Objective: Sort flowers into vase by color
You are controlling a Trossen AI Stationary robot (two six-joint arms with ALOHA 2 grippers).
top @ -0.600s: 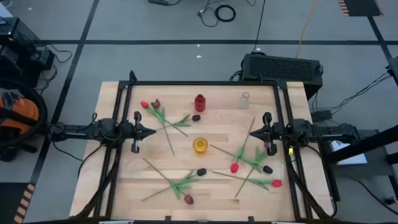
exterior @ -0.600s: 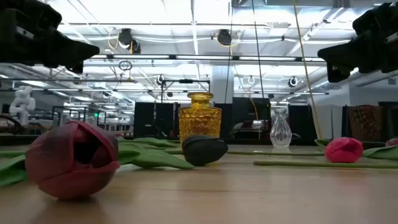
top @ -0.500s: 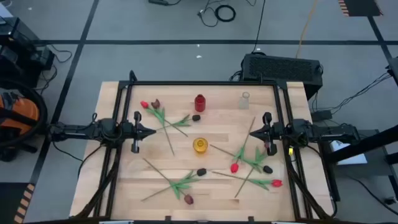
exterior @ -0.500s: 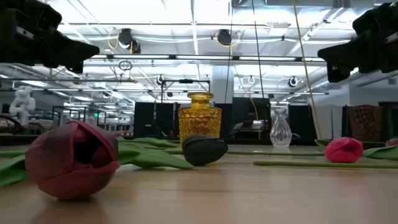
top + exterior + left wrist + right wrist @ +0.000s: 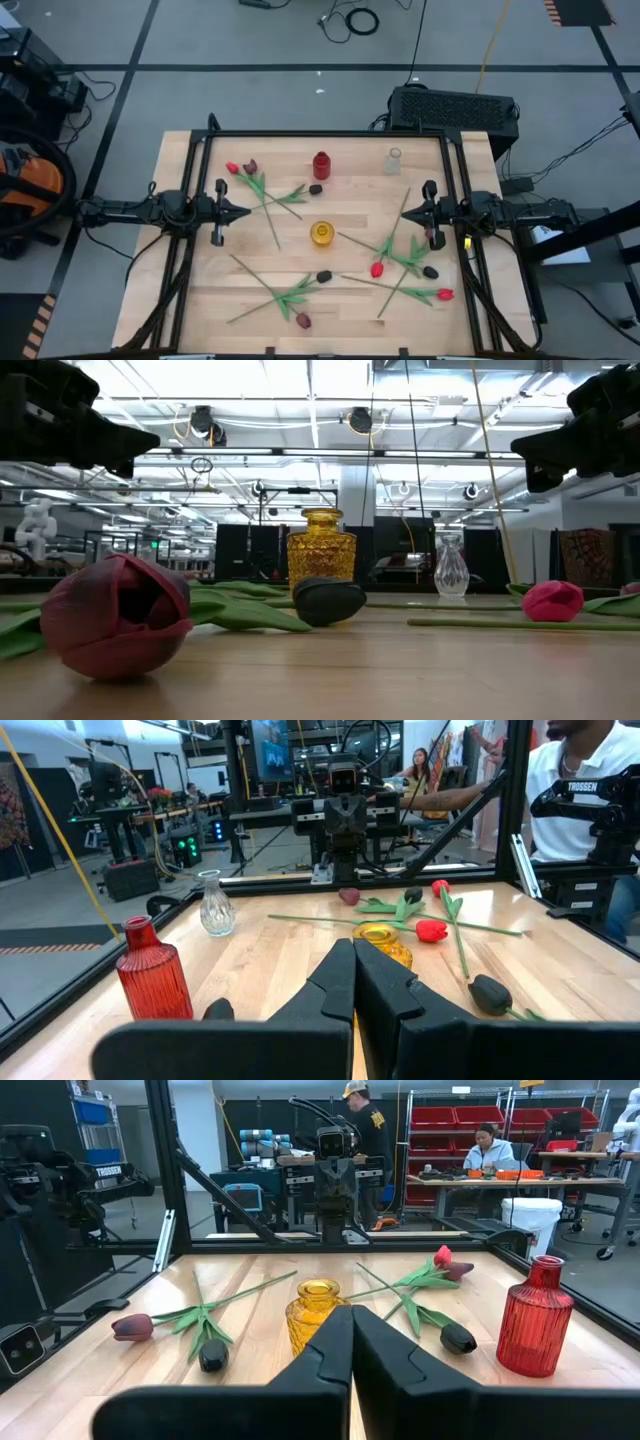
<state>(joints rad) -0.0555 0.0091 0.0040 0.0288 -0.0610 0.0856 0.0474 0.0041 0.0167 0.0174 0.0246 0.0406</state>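
Note:
Several flowers lie flat on the wooden table (image 5: 200, 290). Red heads (image 5: 232, 168), (image 5: 377, 269), (image 5: 444, 294), maroon heads (image 5: 251, 166), (image 5: 303, 321) and near-black heads (image 5: 315, 188), (image 5: 324, 276), (image 5: 430, 271) show among crossed green stems. A red vase (image 5: 321, 165) and a clear vase (image 5: 394, 161) stand at the far side, and a yellow vase (image 5: 321, 234) stands at the centre. My left gripper (image 5: 240, 212) hovers shut at the table's left and my right gripper (image 5: 408, 212) hovers shut at its right. Both point level toward the centre, clear of everything.
A black frame (image 5: 320, 135) runs around the table's edges. People show in the room beyond the table, among them a person in a white shirt (image 5: 585, 780) past the right side. A green stem lies between each gripper and the yellow vase.

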